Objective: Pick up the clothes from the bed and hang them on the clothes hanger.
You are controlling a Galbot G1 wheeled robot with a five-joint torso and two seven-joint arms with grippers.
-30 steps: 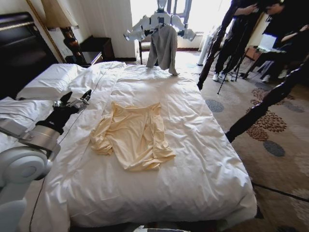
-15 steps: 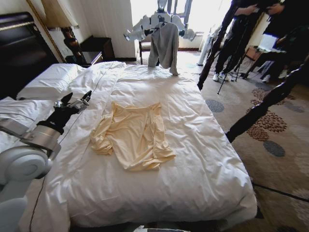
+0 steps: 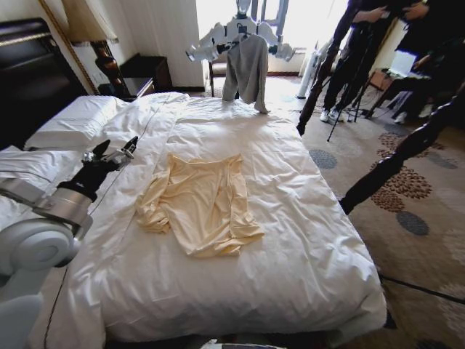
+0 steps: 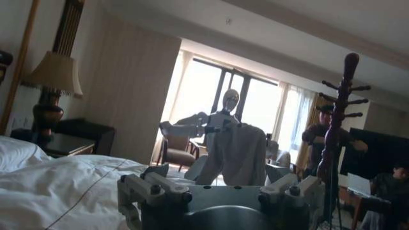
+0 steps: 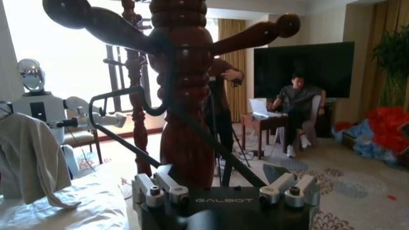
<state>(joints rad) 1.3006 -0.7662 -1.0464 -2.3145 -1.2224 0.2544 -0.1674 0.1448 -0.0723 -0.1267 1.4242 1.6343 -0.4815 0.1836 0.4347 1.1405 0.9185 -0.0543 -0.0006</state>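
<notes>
The clothes, a pale yellow shirt (image 3: pixel 203 203), lie spread and crumpled in the middle of the bed (image 3: pixel 290 240). My left gripper (image 3: pixel 112 151) hovers open over the bed's left side, a short way left of the shirt's sleeve. In the left wrist view its fingers (image 4: pixel 153 187) stand apart with nothing between them. My right gripper (image 5: pixel 223 189) is open and empty, close up against a dark wooden coat stand (image 5: pixel 182 96). The thin dark clothes hanger (image 5: pixel 124 143) hangs from that stand just beyond the fingers.
Beyond the bed's far end, another robot (image 3: pixel 240 33) holds up a grey-beige garment (image 3: pixel 245 69). Pillows (image 3: pixel 73 120), a lamp (image 3: pixel 87 22) and a nightstand (image 3: pixel 145 73) are at the left. People and tripods (image 3: pixel 363 51) stand on patterned carpet (image 3: pixel 421 218) at the right.
</notes>
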